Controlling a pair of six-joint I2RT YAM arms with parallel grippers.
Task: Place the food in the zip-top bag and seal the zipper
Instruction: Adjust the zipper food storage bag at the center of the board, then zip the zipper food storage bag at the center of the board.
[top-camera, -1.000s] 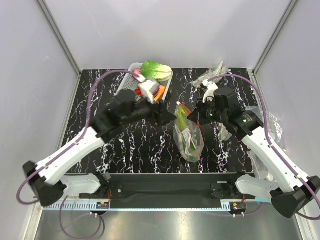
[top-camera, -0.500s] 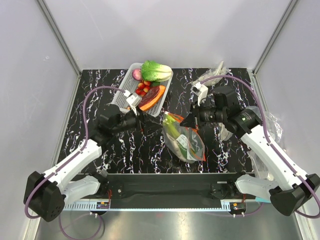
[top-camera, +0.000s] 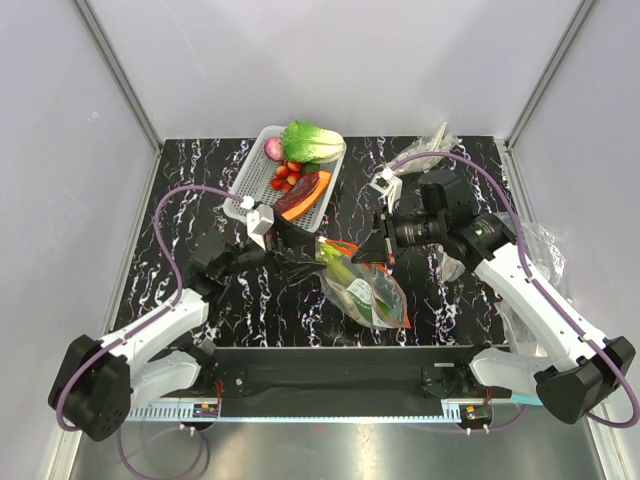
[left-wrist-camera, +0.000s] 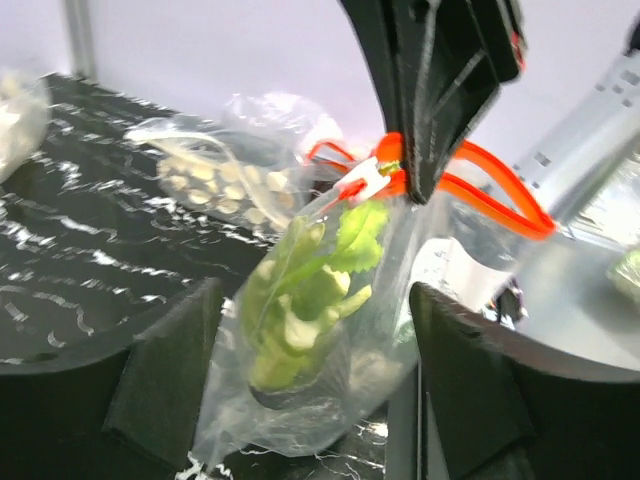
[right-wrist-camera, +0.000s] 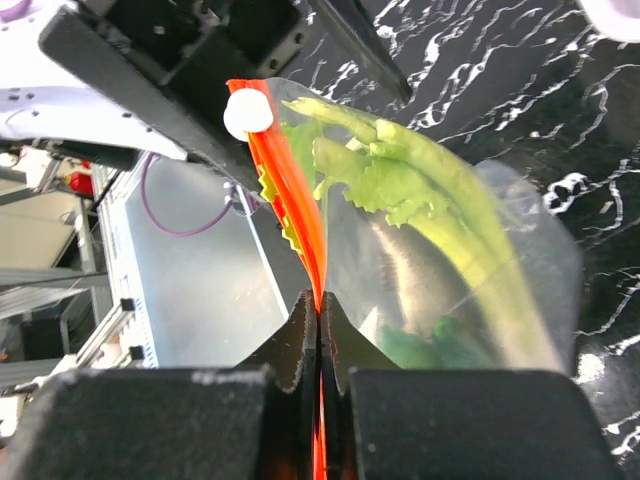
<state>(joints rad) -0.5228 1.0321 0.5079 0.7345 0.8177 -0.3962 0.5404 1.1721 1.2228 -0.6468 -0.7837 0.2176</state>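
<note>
The zip-top bag (top-camera: 368, 290) lies slanted at the table's middle, its mouth lifted. Inside it is green and pale food (top-camera: 345, 272), celery leaves among it. My right gripper (top-camera: 364, 250) is shut on the red-orange zipper (right-wrist-camera: 288, 190), whose strip runs up from between the jaws (right-wrist-camera: 320, 318). A white tab (right-wrist-camera: 247, 115) sits at the strip's far end. My left gripper (top-camera: 304, 254) stands open at the bag's left side. In the left wrist view the bag's belly with the food (left-wrist-camera: 300, 310) hangs between its spread fingers (left-wrist-camera: 165, 375).
A white basket (top-camera: 243, 190) at the back holds a leafy cabbage (top-camera: 312, 140), small red pieces (top-camera: 286, 175) and an orange slice. Wrinkly clear bags lie at the back right (top-camera: 430, 150) and the right edge (top-camera: 540, 250).
The left arm came down a little beside the bag's left side. The right gripper carried the bag's mouth leftward, still shut on the zipper.
</note>
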